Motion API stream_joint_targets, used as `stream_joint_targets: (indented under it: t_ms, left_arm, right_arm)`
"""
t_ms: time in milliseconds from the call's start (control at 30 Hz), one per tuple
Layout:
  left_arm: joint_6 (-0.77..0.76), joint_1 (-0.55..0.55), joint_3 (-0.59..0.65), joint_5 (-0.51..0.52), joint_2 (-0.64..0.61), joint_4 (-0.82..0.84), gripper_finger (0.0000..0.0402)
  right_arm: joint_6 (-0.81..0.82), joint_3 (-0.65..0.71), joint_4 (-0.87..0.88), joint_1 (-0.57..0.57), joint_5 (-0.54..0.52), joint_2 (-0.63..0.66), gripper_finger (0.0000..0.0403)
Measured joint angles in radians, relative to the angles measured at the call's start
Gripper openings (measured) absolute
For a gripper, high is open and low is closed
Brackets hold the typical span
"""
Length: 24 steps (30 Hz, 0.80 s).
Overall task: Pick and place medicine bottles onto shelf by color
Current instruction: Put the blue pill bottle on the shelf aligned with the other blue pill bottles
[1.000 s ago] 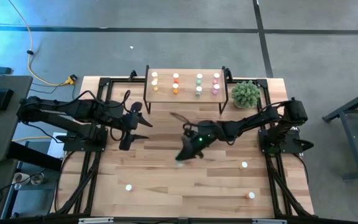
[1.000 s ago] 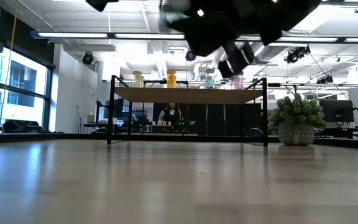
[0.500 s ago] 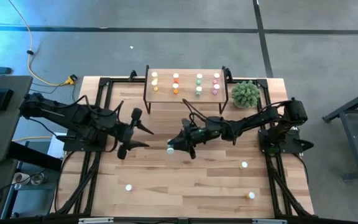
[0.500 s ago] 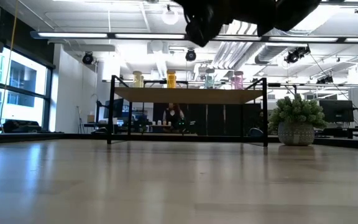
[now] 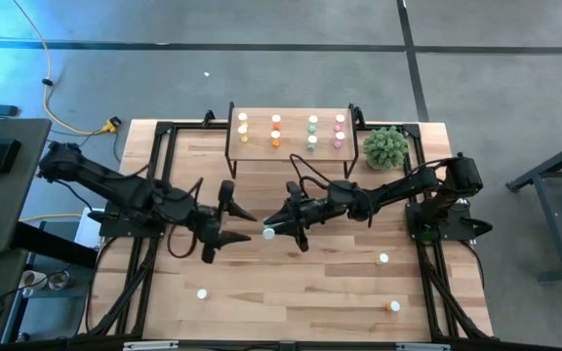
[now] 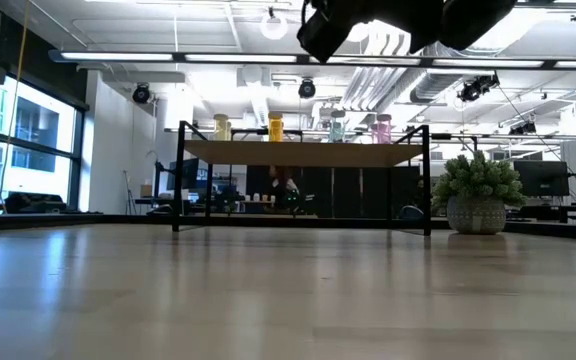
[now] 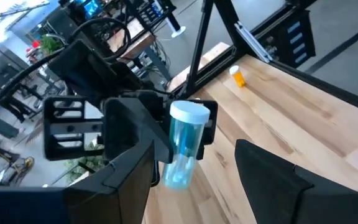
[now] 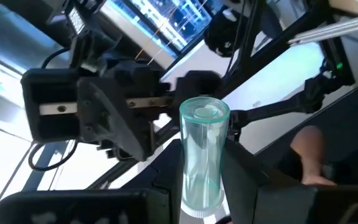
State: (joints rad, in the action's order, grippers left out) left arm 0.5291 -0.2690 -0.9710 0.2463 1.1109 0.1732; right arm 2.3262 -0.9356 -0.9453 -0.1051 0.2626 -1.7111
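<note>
The right gripper [image 5: 273, 231] was up in the air over the middle of the table [image 5: 291, 292], on the near side of the shelf [image 5: 291, 132] and well apart from it. Its two fingers were closed on a small see-through bottle [image 8: 202, 155] with a pale blue-green look and a white cap [image 7: 188, 113]. The fingers pinched the bottle at its sides, around the middle, toward the cap.

The left gripper [image 5: 232, 222] was just beside it, with its fingers spread wide and nothing in them. Its open fingers pointed at the held bottle, so this looked like a hand-over from one arm to the other.

The shelf already had bottles standing in rows: yellow [image 5: 243, 123], orange [image 5: 276, 128], green [image 5: 312, 129] and pink [image 5: 340, 127]. Three more bottles stood on the table far from the shelf, one [image 5: 201, 292] on the left, one [image 5: 383, 258] on the right and an orange one [image 5: 394, 306] near the front edge.

The bottle looked very light, hard and smooth, so it could slip or twist. A good place to take it was around the round middle or just under the cap, squeezing softly.
</note>
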Motion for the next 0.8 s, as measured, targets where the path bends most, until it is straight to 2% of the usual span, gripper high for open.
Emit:
stream_joint_targets:
  t_ms: [333,467,633,800]
  left_arm:
    - [-0.002,-0.020,0.001,0.043,0.085,-0.166,0.0213]
    - [-0.002,-0.021,0.001,0.107,0.108,-0.195,0.0213]
    - [-0.003,-0.020,0.001,0.114,0.136,-0.238,0.0213]
    - [-0.002,-0.020,0.001,0.181,0.160,-0.287,0.0213]
  right_arm:
    - [0.017,0.000,-0.033,0.000,0.000,0.000,0.0074]
    - [0.031,0.000,-0.042,0.000,0.001,0.000,0.0074]
    - [0.034,0.000,-0.071,0.000,0.001,0.000,0.0074]
    - [0.050,0.000,-0.087,0.000,0.001,0.000,0.0074]
